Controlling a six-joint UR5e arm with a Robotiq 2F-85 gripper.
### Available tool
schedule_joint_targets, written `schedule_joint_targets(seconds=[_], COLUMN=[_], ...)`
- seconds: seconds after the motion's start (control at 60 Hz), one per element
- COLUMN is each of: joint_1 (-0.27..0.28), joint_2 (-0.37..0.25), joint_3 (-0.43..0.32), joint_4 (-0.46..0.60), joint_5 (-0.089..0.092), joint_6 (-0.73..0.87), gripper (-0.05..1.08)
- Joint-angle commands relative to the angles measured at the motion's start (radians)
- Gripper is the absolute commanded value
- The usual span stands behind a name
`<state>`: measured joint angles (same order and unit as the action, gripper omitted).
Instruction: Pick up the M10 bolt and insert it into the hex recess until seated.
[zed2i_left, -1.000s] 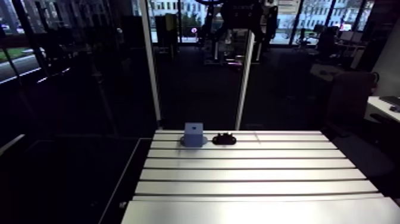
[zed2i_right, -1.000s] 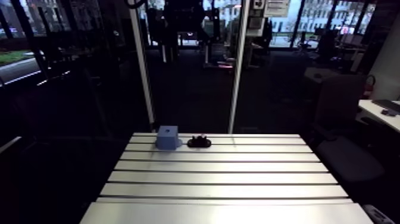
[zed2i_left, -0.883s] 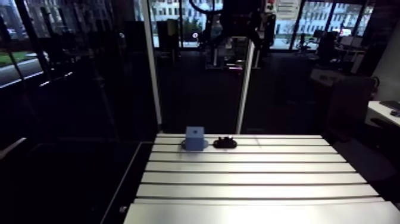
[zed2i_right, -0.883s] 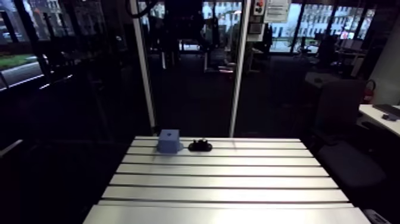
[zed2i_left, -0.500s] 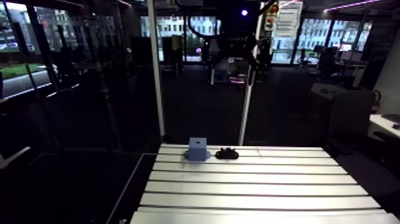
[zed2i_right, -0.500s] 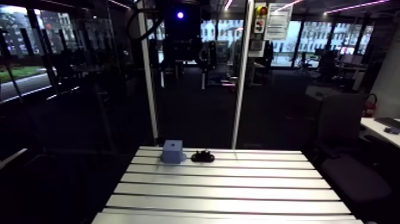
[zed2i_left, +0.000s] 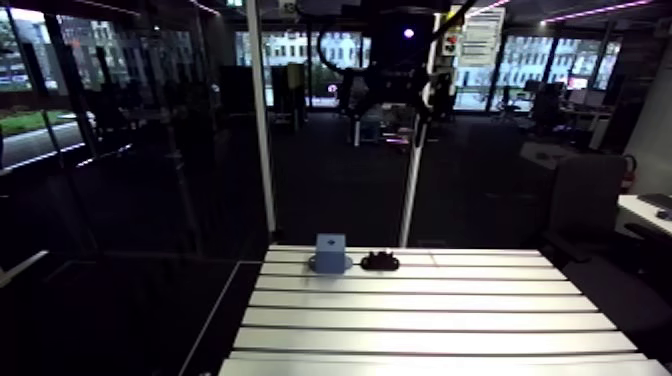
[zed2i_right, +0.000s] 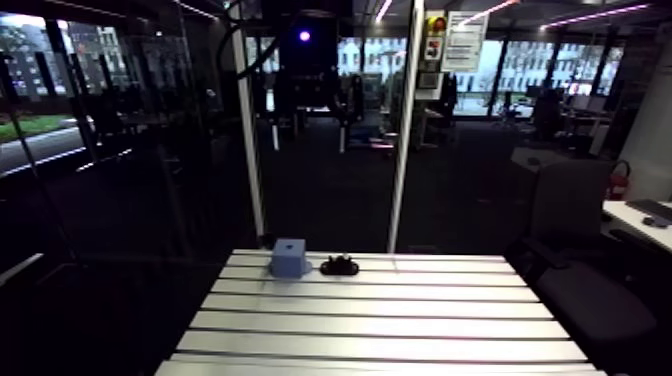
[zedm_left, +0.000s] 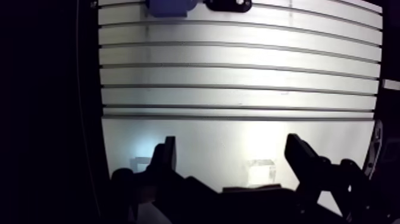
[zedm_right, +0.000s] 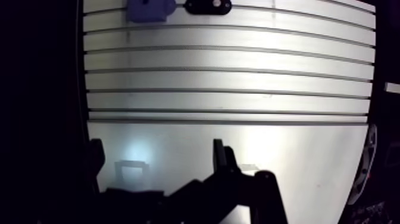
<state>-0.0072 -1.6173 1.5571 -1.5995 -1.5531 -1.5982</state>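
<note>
Your gripper (zedm_left: 231, 143) has its fingers wide, holding nothing. The dark part (zed2i_left: 379, 261) sits untouched beside the blue block (zed2i_left: 329, 250). Pickup and insertion are both left.

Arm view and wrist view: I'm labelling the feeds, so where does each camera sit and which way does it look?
Arm view: on the upper link, high, looking along the slotted table to the blue block and black part at its far end; the dark wrist hangs from above.
Wrist view: on the wrist, looking down past the open gripper at the table's near end.
Shared: table, block and black part.
</note>
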Motion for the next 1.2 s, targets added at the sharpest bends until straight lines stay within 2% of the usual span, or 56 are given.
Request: schedule_joint_targets(seconds=[0.017,0.083,0.133,0.167,0.317,0.5,0.633,0.783,0.833,1.2], joint_1=[-0.012,-0.023,-0.029,-0.041,-0.046,-0.051,-0.05,-0.051,-0.05,-0.053], joint_2=[0.001,0.001,0.003,0.004,0.025,0.066,0.131,0.18,0.214,0.294], joint_3=[0.101,0.136,0.15,0.178,0.233,0.264,0.268,0.263,0.247,0.219], joint_4=[-0.164,-0.204,-0.227,-0.279,-0.418,-0.491,-0.602,-0.61,-0.609,-0.621], joint_5=[-0.033,-0.046,-0.05,-0.052,-0.051,-0.048,-0.04,-0.038,-0.037,-0.038], joint_6=[-0.012,-0.02,-0.031,-0.059,-0.077,-0.072,-0.061,-0.05,-0.034,0.03], gripper=[0.01,0.01,0.01,0.01,0.01,0.01,0.01,0.01,0.01,0.01])
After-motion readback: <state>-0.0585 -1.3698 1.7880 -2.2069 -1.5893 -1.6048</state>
